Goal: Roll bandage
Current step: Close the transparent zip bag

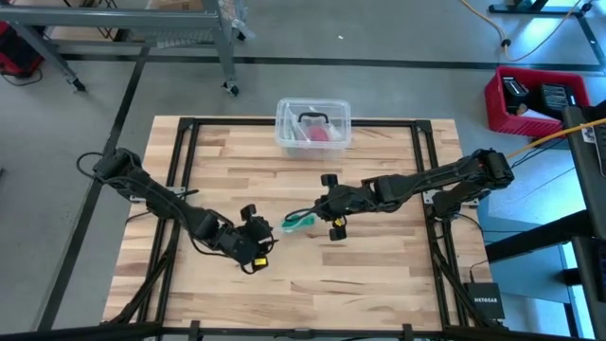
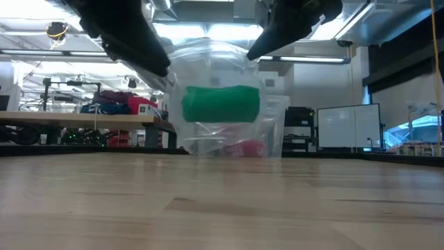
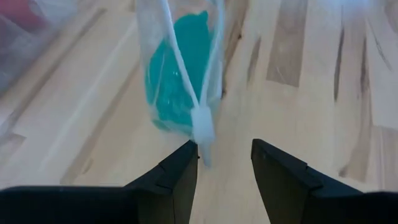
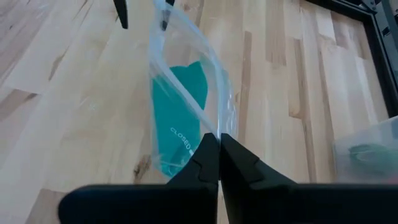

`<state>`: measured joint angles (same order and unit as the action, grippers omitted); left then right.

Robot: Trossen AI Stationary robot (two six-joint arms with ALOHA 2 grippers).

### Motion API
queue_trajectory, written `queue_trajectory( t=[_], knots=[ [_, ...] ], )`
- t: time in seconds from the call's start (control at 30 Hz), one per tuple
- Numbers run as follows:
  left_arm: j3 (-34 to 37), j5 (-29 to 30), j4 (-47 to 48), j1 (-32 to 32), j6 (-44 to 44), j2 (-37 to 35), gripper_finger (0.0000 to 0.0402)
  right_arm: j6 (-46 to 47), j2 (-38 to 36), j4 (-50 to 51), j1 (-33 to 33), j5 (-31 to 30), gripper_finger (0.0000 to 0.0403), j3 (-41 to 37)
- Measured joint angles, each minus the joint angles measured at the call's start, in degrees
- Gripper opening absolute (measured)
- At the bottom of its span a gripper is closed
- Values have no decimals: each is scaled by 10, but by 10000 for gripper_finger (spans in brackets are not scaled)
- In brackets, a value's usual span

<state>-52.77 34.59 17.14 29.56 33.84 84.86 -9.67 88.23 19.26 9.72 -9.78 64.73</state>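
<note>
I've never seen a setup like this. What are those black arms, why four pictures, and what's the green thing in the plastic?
Those are two robot arms over a wooden table, filmed at one moment by four cameras: one overhead, one at table height, and one on each wrist. The green thing is a bandage inside a clear plastic bag. The right gripper has its jaws shut on the bag's edge and holds it up off the table. The left gripper sits close by with open jaws beside the bag's white slider, not pinching it. At the table's far edge stands a clear tub with something pink-red inside.
</note>
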Motion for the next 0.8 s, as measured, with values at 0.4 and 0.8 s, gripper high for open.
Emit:
queue_trajectory(
  t=[0.4,0.8],
  knots=[
    [0,90,0,-12,-1,-1,80,0,0,-2,0,1,3,0],
    [-45,120,-3,10,-92,-23,3,7,4,33,-14,-39,2,-7]
  ],
)
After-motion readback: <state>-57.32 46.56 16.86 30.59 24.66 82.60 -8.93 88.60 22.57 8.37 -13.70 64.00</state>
